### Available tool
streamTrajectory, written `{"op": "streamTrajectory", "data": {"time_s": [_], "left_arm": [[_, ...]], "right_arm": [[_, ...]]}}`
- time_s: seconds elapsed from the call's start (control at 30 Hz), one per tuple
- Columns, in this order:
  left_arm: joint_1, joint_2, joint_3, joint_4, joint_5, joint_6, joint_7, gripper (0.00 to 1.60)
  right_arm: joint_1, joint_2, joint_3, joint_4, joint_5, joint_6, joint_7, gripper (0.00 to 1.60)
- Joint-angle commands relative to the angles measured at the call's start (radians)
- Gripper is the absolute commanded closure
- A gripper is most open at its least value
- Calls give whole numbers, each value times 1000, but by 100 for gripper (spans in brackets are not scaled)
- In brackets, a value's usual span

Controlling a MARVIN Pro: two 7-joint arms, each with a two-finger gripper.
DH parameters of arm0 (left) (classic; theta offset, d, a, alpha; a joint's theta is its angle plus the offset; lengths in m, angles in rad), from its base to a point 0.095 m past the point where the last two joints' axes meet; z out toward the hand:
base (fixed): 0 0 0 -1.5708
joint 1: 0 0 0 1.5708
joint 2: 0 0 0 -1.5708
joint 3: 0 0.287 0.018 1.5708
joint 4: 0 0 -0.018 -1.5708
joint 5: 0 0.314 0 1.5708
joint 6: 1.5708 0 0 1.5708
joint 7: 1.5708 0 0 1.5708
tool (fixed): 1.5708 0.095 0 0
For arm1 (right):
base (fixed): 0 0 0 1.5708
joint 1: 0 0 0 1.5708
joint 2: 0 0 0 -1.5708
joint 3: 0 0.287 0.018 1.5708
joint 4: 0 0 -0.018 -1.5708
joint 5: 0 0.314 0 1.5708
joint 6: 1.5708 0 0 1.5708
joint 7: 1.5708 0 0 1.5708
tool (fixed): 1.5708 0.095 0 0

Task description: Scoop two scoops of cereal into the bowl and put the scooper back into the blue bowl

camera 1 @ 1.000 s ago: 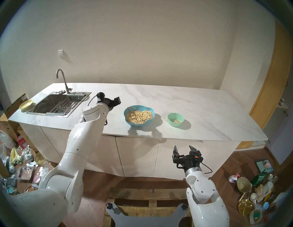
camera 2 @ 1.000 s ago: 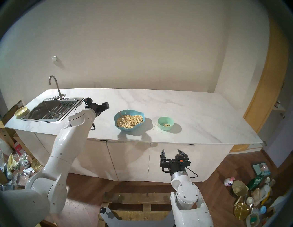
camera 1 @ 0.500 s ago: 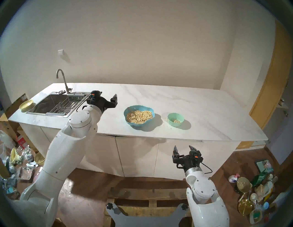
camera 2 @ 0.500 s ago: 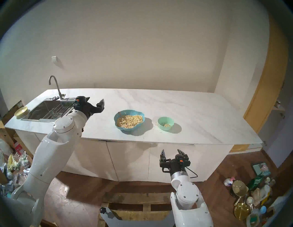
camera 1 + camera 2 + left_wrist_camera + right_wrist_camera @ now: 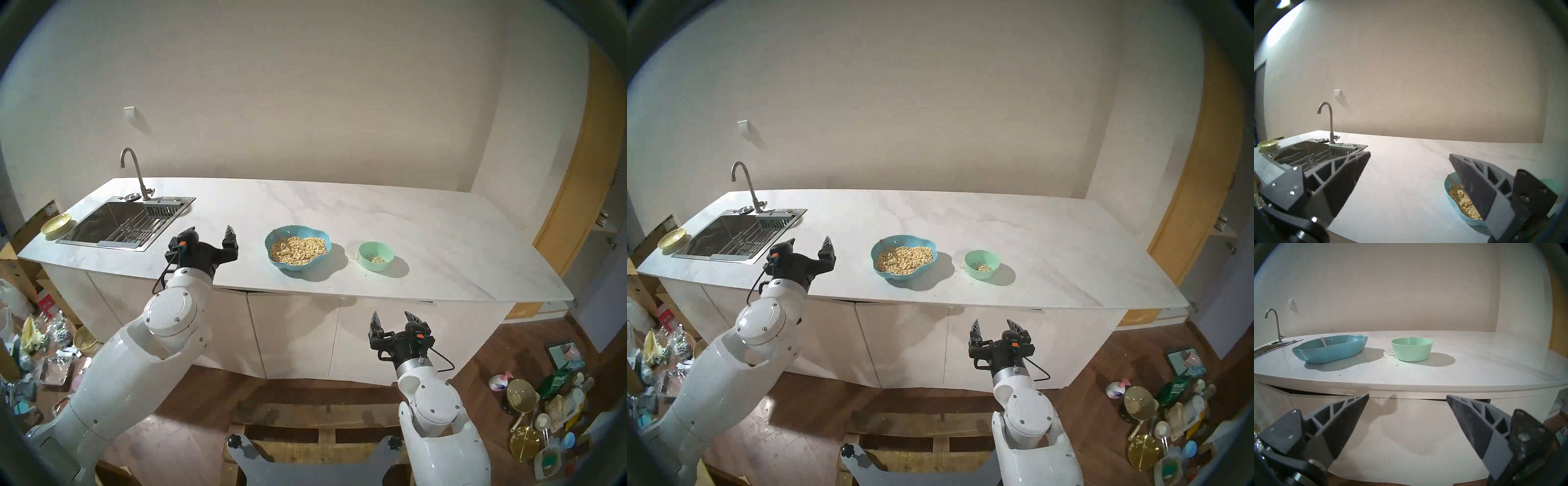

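The blue bowl (image 5: 288, 267) with a wavy rim sits mid-counter, holding a heap of cereal (image 5: 302, 250). The scooper (image 5: 281, 238) lies in it, handle against the back-left rim. To its right stands the mint-green bowl (image 5: 372, 267) with a few flakes at its bottom. My left gripper (image 5: 212, 230) hovers open and empty over the counter's front part, left of the blue bowl (image 5: 1447, 185). My right gripper (image 5: 391, 314) is open and empty, about level with the counter top in front of its edge, facing both bowls (image 5: 1328, 353) (image 5: 1412, 353).
A steel sink (image 5: 101, 222) with a faucet (image 5: 135, 169) fills the counter's left end, with a yellow-green dish (image 5: 56, 224) beside it. Loose flakes (image 5: 355, 257) lie between the two bowls. Clutter covers the floor at both sides.
My left arm has drawn back and up from near the sink's corner toward the counter's front edge, its wrist turning until the fingers point away; it stayed open. The right arm has not moved.
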Motion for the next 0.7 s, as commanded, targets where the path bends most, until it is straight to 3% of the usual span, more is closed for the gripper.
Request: {"op": "streamTrajectory", "data": {"time_s": [0.0,0.67], "left_arm": [[10,15,0,-14,0,-14,-26,0],[8,18,2,-14,-3,-16,-26,0]], "right_arm": [[5,-1,0,-28,0,-4,-1,0],[5,-1,0,-27,0,-4,-1,0]]}}
